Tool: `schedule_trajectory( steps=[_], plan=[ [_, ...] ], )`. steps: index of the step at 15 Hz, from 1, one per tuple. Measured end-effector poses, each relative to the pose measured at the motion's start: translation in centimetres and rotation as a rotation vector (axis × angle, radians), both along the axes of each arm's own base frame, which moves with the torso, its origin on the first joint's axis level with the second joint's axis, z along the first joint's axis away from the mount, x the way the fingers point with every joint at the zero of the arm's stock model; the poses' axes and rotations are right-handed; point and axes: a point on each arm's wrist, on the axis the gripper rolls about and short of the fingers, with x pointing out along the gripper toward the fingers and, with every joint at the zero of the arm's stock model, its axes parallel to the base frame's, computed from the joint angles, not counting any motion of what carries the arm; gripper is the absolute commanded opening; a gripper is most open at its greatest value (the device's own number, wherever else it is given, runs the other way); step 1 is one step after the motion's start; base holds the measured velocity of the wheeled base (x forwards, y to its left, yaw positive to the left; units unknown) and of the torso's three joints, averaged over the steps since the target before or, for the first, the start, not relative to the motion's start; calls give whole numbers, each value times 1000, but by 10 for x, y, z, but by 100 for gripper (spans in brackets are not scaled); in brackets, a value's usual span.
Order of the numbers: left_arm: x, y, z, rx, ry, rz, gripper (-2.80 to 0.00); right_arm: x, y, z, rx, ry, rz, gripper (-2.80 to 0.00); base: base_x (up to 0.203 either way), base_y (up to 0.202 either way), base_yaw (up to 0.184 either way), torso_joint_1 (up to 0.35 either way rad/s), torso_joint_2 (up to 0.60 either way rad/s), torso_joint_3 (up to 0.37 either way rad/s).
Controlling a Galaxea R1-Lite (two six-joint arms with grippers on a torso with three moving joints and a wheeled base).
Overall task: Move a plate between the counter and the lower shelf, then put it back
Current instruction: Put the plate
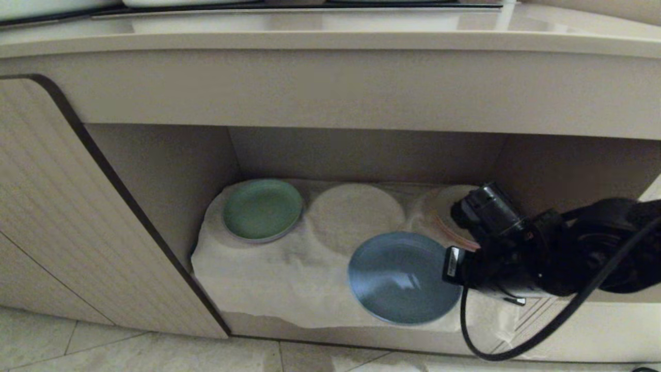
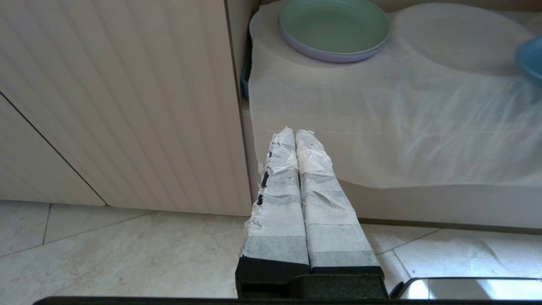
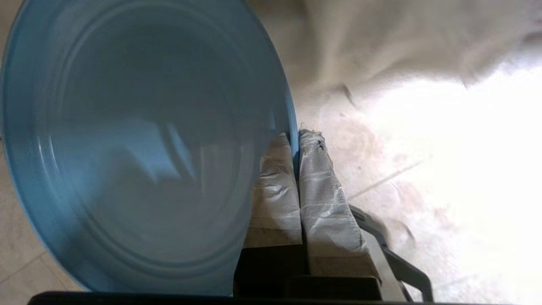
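At lower right of the head view, the right gripper (image 1: 453, 264) clamps the light blue plate (image 1: 402, 276) by its rim, face up over the lower shelf's (image 1: 361, 150) white cloth (image 1: 273, 279), for carrying; the left gripper (image 2: 294, 135) hangs clenched, empty.

The right claw (image 3: 296, 140) has its two tape-wrapped fingers (image 3: 275, 186) pressed together on the rim of the light blue plate (image 3: 139, 148), one finger on each face of the rim. Beyond the plate lies wrinkled white cloth (image 3: 381, 51), probably over a flat surface, though glare washes it out.
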Motion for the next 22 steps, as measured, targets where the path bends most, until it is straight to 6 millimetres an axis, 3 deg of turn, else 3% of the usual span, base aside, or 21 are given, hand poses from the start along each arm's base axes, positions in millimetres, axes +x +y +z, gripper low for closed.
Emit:
schedule_trajectory(
  steps=[10, 17, 22],
  plan=[
    [0, 0, 0, 0, 0, 0, -280, -41, -61, 7, -51, -8, -47, -280, 0, 0, 0, 0, 0, 0],
    [0, 0, 0, 0, 0, -1, -280, -78, -84, 15, -47, -52, -30, -280, 0, 0, 0, 0, 0, 0],
    [0, 0, 0, 0, 0, 0, -280, -108, -99, 10, -77, -67, 18, -280, 0, 0, 0, 0, 0, 0]
  ],
)
